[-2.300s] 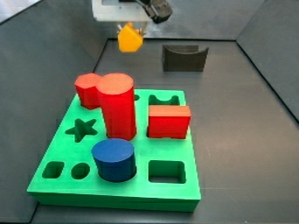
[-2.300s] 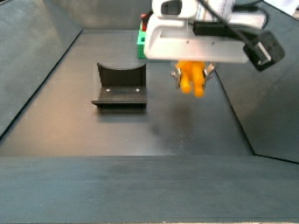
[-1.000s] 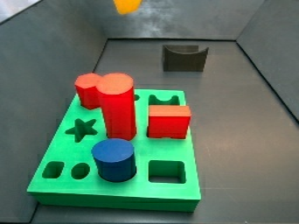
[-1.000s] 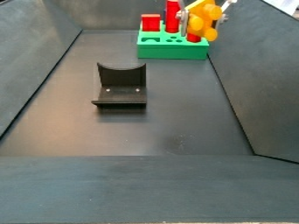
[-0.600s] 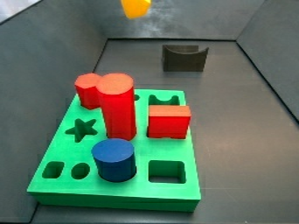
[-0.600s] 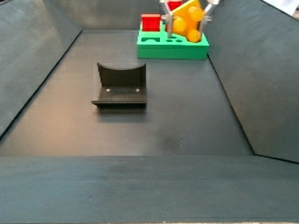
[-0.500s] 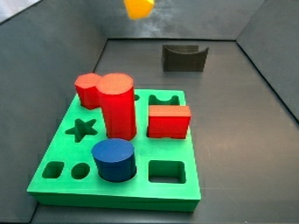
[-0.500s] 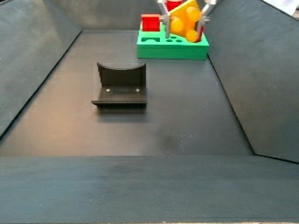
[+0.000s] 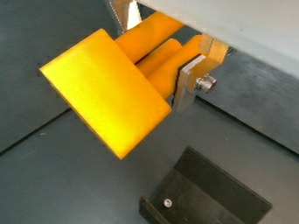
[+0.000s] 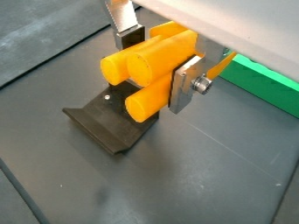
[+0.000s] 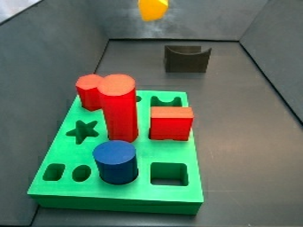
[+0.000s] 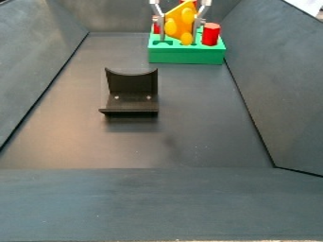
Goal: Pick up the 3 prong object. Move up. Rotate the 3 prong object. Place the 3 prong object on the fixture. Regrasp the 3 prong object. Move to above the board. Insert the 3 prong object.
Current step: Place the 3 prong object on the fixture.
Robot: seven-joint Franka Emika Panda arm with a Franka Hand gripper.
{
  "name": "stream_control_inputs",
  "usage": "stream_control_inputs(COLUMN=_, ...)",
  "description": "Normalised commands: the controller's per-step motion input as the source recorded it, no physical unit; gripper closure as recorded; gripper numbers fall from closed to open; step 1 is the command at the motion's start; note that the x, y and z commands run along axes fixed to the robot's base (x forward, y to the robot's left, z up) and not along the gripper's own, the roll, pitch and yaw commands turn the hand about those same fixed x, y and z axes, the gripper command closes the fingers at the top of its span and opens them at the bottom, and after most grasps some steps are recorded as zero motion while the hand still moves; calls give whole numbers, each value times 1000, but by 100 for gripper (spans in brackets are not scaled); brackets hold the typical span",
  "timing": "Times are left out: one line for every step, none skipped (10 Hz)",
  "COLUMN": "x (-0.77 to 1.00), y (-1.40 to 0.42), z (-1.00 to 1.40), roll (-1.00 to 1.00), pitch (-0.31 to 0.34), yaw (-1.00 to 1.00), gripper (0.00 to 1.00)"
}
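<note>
The 3 prong object point(image 10: 142, 72) is a yellow-orange block with three round prongs, and my gripper point(image 10: 156, 68) is shut on it, one silver finger point(image 10: 187, 83) on each side. In a wrist view its flat face point(image 9: 105, 98) fills the middle. In a side view the 3 prong object point(image 12: 180, 24) hangs high in the air, near the green board point(image 12: 187, 55). It sits at the very top of a side view point(image 11: 153, 9), where the gripper is cut off. The dark fixture point(image 12: 128, 92) stands empty on the floor, also seen below the gripper point(image 10: 111, 129).
On the board point(image 11: 71, 173) stand a tall red cylinder point(image 11: 119, 108), a red cube point(image 11: 171, 123), another red piece point(image 11: 88, 89) and a blue cylinder point(image 11: 115, 162). A square hole point(image 11: 171, 174) and a star cut-out point(image 11: 81, 131) are open. Grey walls enclose the floor.
The gripper has carried the 3 prong object up from beside the fixture and then across toward the fixture. The grip has stayed shut throughout.
</note>
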Motion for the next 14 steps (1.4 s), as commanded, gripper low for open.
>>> stream_control_inputs(x=1000, y=-12, z=-8, roll=-119, pitch=148, yaw=-5, gripper=100)
stream_control_inputs(x=1000, y=-8, z=-9, roll=-122, pitch=143, yaw=-2, gripper=100)
stream_control_inputs(x=1000, y=-3, z=-5, roll=-122, pitch=143, yaw=-2, gripper=100)
stream_control_inputs(x=1000, y=138, z=153, roll=-1000, pitch=62, yaw=180, gripper=100)
stream_control_inputs(x=1000, y=161, z=157, roll=-1000, pitch=65, yaw=167, gripper=100)
stream_control_inputs(x=1000, y=152, z=111, roll=-1000, pitch=85, yaw=146, gripper=100)
stream_control_inputs(x=981, y=119, z=71, roll=-1000, pitch=96, yaw=136, gripper=100)
stream_control_inputs(x=882, y=73, z=25, roll=-1000, pitch=136, yaw=106, gripper=100)
stream_control_inputs(x=841, y=60, z=14, roll=-1000, pitch=154, yaw=92, gripper=100)
stream_control_inputs(x=743, y=52, z=-12, roll=-1000, pitch=195, yaw=42, gripper=100)
stream_control_inputs(x=685, y=50, z=-13, roll=-932, pitch=209, yaw=2, gripper=100)
stream_control_inputs(x=628, y=52, z=-12, roll=-776, pitch=194, yaw=-36, gripper=100)
stream_control_inputs(x=553, y=54, z=-12, roll=-564, pitch=167, yaw=-70, gripper=100)
stream_control_inputs(x=498, y=54, z=-14, roll=-406, pitch=149, yaw=-86, gripper=100)
